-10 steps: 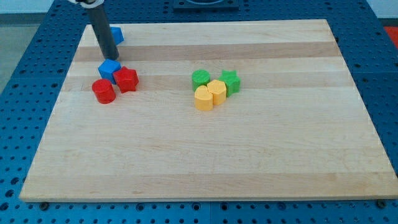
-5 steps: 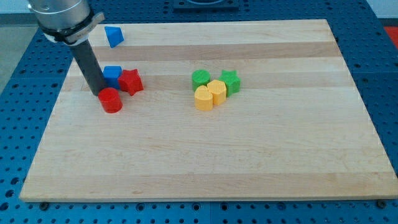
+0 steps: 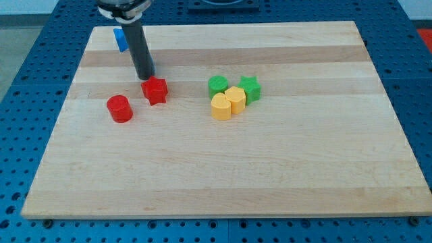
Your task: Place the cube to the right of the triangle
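Blue plastic block (image 3: pixel 119 38), only 1 showing, peeks out at the view's top left of the wooden board (image 3: pixel 283 169), partly hidden behind the dark rod, so cube or triangle I cannot tell. My tip (image 3: pixel 146 77) sits just above the red star-shaped block (image 3: pixel 154 90), with the red cylinder (image 3: pixel 119 108) apart to the lower left. Over at centre, 2 green blocks (image 3: pixel 217 84) and 2 yellow blocks (image 3: pixel 221 106) huddle touching, and no pincer shows, so its state I cannot tell.
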